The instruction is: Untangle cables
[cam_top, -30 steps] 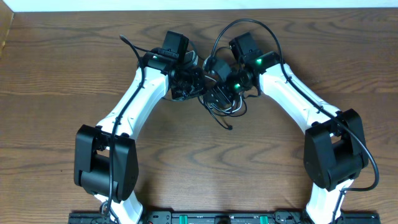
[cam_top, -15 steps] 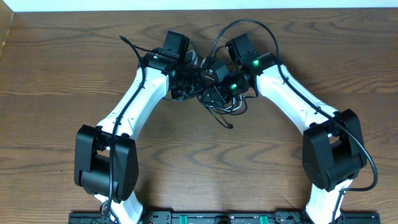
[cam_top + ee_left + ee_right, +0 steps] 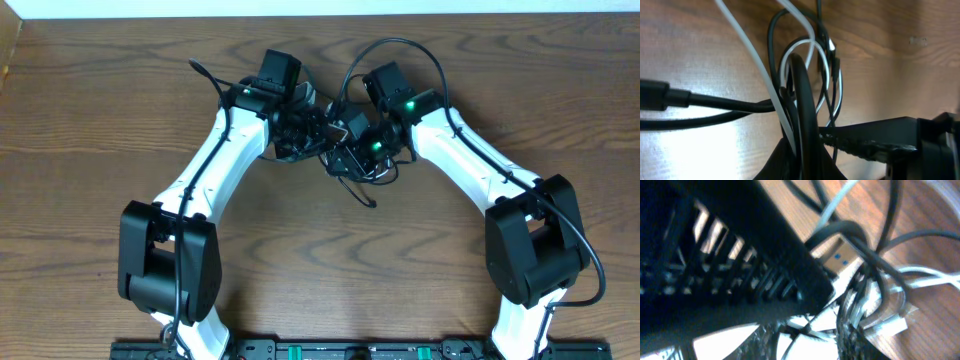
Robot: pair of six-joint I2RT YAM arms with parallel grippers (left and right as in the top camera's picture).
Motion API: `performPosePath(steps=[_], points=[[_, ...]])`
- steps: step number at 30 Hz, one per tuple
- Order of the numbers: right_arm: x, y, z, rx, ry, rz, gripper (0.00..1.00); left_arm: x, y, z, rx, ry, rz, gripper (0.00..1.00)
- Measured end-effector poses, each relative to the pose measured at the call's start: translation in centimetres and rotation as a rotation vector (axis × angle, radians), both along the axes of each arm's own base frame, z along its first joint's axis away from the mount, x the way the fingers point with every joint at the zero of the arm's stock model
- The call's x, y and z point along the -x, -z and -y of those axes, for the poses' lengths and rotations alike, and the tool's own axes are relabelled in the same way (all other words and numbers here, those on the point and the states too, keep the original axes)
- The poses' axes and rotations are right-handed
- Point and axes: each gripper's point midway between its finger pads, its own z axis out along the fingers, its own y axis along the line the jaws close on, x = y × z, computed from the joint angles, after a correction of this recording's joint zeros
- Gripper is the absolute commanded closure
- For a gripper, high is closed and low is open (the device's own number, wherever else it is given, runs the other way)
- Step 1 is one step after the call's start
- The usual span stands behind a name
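The cables point(image 3: 352, 170) are held in one knot above the desk point(image 3: 100, 130), toward its far middle, right where the two arms meet. A loose black tail trails out of the knot toward the near side.

The left claw point(image 3: 312, 128) is closed on the knot. Its wrist view shows a thick black loop point(image 3: 805, 105) and a white cord point(image 3: 757, 70) running together down into the pinch. A black plug body point(image 3: 655, 97) is cut off at the left edge of that view.

The right claw point(image 3: 345, 150) sits against the same knot, partly open, but I cannot tell whether it is closing. One blurred, ridged finger point(image 3: 730, 275) fills most of its wrist view. Beside that finger is a plug with a blue insert point(image 3: 839, 259), with black strands looped over it and white strands under it. From overhead, both claws hide most of the knot.
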Motion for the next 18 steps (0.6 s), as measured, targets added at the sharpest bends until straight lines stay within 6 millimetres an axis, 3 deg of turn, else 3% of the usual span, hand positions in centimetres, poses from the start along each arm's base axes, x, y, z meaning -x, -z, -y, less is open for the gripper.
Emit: performPosePath(steps=[8, 18], points=[[0.6, 0.4, -0.3, 0.002, -0.022, -0.002, 0.99, -0.1, -0.9, 0.4, 0.096, 0.002, -0.017, 0.92], [0.3, -0.1, 0.3, -0.041, -0.003, -0.037, 0.99, -0.3, -1.2, 0.5, 0.116, 0.009, -0.01, 0.92]])
